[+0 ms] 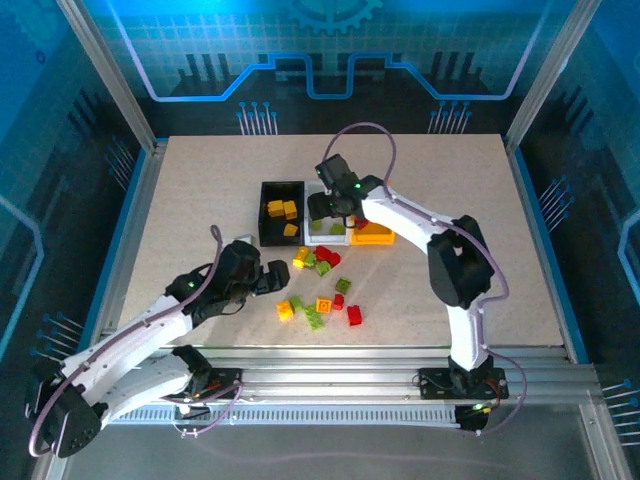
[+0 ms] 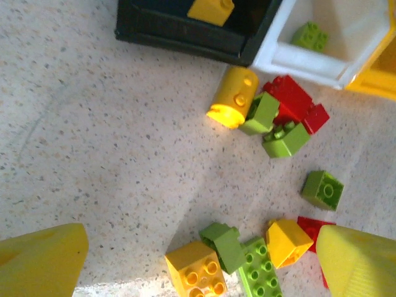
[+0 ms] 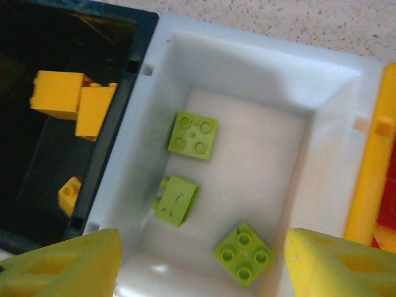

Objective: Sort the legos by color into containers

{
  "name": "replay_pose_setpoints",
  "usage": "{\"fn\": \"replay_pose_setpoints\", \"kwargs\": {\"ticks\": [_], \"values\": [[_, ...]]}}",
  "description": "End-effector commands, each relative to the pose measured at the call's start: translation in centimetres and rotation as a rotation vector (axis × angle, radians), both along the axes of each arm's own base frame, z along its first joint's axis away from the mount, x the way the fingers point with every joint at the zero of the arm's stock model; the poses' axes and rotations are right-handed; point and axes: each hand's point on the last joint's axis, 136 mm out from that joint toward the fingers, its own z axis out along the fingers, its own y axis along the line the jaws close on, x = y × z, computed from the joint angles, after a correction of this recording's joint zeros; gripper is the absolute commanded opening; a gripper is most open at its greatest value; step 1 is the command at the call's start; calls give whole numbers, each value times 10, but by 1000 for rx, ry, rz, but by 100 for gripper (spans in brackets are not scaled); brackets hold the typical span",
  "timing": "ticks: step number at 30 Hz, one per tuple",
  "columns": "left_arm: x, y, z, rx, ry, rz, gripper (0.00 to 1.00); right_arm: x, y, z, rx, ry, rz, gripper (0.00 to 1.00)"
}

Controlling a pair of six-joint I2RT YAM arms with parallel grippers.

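Under the right gripper (image 3: 201,263), jaws spread and empty, three square lime green legos (image 3: 192,135) sit in the white bin (image 3: 260,68); left gripper (image 2: 201,260), jaws spread too, hangs over loose legos (image 2: 284,139) scattered between its fingers.

In the top view, the white bin (image 1: 328,242) is mostly covered by the right gripper (image 1: 328,212). The yellow-orange bin (image 1: 372,238) is partly covered at its 12 o'clock side by the right arm (image 1: 420,222). In the left wrist view, the black bin (image 2: 185,31) is cut off at 12 o'clock, and so is the yellow brick (image 2: 210,7) in it. A red brick (image 2: 309,224) is half hidden behind a finger (image 2: 359,260) of the left gripper (image 2: 201,238) at 5 o'clock. In the right wrist view, a red thing (image 3: 390,213) is cut off at 3 o'clock; what it is cannot be told.
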Motion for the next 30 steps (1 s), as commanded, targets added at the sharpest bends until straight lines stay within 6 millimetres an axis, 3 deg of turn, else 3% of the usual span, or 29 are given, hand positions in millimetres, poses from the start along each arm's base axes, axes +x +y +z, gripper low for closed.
{"fn": "replay_pose_setpoints", "kwargs": {"ticks": [1,8,12,15,20,30], "values": [[-16,-17,-8,12,80,-110,93,-14,-2,30,74,-46,-8,71],[-58,-34,-44,123,237,-240,85,-35,-21,10,59,-14,-36,71],[-81,-39,-58,178,290,-314,89,-36,-30,-2,60,17,-64,71],[-88,-34,-76,234,341,-315,90,-36,-31,-5,75,23,-72,71],[-81,-39,-93,267,351,-313,83,-36,-33,1,79,11,-71,71],[-37,-34,-98,305,309,-241,70,-37,-43,12,99,-12,-81,71]]}}
